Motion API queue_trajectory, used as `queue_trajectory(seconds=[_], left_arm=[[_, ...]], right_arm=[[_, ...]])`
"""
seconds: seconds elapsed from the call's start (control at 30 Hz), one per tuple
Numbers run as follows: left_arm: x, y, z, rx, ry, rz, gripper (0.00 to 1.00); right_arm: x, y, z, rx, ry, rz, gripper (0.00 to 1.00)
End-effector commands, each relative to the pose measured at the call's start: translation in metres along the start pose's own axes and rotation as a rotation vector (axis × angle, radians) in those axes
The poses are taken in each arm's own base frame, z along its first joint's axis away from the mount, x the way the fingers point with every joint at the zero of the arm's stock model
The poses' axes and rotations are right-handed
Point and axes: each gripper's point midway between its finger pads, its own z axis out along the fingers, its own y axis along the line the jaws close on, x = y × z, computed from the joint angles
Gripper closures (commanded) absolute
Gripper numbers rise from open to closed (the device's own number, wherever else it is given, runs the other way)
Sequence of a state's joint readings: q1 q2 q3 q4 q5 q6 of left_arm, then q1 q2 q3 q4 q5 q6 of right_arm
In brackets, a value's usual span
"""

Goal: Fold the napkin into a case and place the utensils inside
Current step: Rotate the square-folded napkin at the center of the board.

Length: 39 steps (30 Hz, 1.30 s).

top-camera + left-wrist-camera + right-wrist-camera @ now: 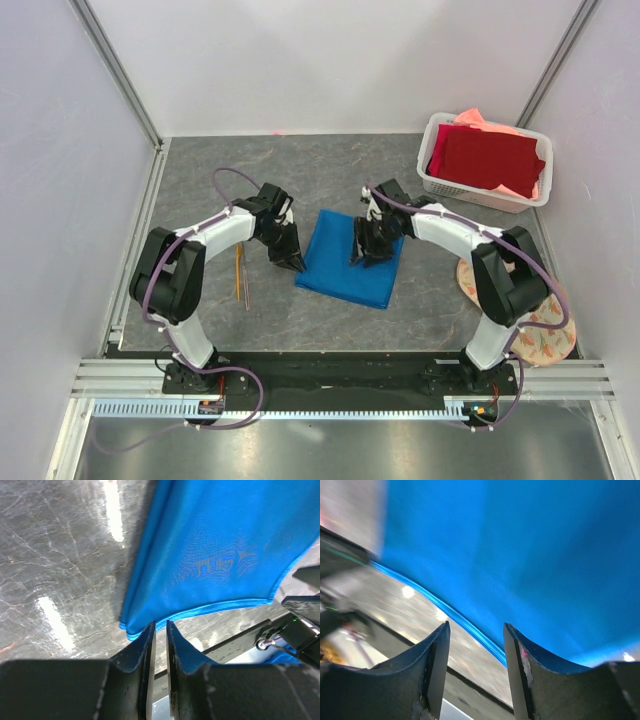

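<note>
The bright blue napkin [345, 262] lies folded into a rectangle mid-table. It covers the upper right part of the left wrist view [215, 545] and fills most of the right wrist view [520, 545]. My left gripper [293, 260] is at the napkin's left edge. Its jaws [160, 624] are almost shut with a thin gap, the tips touch the layered hem, and no cloth shows between them. My right gripper [368, 252] hovers over the napkin's right half and is open [476, 625] and empty, straddling the hem. The thin orange-brown utensils [240, 272] lie on the table just to the left of the left gripper.
A white basket [432, 180] at the back right holds a dark red cloth [490, 158] over a salmon-pink cloth [472, 117]. A round floral mat [535, 325] lies at the right under the right arm. Walls close in on both sides.
</note>
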State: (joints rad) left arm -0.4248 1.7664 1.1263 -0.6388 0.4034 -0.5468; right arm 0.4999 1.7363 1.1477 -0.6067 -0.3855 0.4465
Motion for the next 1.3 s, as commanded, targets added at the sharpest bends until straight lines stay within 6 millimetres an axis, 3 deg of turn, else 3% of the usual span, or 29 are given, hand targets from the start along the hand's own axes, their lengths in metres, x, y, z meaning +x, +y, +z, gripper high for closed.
queue_trajectory(seconds=[0.0,0.07,0.1,0.13,0.2,0.23,0.4,0.53,0.8,1.07,1.17,1.2,1.23,1.27], left_arm=[[-0.002,-0.008,-0.001,0.039,-0.009,-0.022,0.79],[-0.002,-0.007,0.003,0.043,-0.003,-0.023,0.80],[0.000,-0.006,0.005,0.042,0.005,-0.025,0.80],[0.001,-0.005,0.006,0.041,0.011,-0.029,0.80],[0.003,-0.004,0.008,0.045,0.020,-0.028,0.80],[0.005,-0.004,0.009,0.046,0.025,-0.027,0.80],[0.014,0.004,0.011,0.035,0.044,-0.017,0.80],[0.020,0.012,0.014,0.013,0.055,-0.017,0.80],[0.026,0.034,0.034,-0.054,0.096,-0.027,0.81],[0.041,0.051,0.042,-0.090,0.132,-0.033,0.82],[0.042,0.048,0.039,-0.079,0.128,-0.036,0.82],[0.043,0.046,0.037,-0.075,0.127,-0.036,0.82],[0.044,0.043,0.034,-0.065,0.119,-0.034,0.82],[0.046,0.040,0.032,-0.056,0.119,-0.039,0.82]], right_arm=[[-0.060,0.059,0.003,-0.203,-0.091,-0.005,0.46],[-0.077,0.066,0.017,-0.227,-0.093,0.021,0.49],[-0.094,0.078,0.013,-0.252,-0.124,0.009,0.51],[-0.099,0.078,0.025,-0.261,-0.109,0.021,0.55],[-0.120,0.090,0.024,-0.292,-0.140,0.026,0.57],[-0.125,0.090,0.034,-0.300,-0.137,0.031,0.61],[-0.150,0.102,0.048,-0.383,-0.165,0.078,0.80],[-0.166,0.097,0.062,-0.421,-0.183,0.098,0.87],[-0.189,0.073,0.082,-0.470,-0.188,0.119,0.87],[-0.201,0.042,0.116,-0.526,-0.162,0.134,0.83],[-0.204,0.051,0.101,-0.527,-0.153,0.118,0.77],[-0.205,0.052,0.092,-0.509,-0.162,0.102,0.71],[-0.202,0.058,0.070,-0.471,-0.158,0.114,0.66],[-0.204,0.055,0.060,-0.413,-0.178,0.124,0.60]])
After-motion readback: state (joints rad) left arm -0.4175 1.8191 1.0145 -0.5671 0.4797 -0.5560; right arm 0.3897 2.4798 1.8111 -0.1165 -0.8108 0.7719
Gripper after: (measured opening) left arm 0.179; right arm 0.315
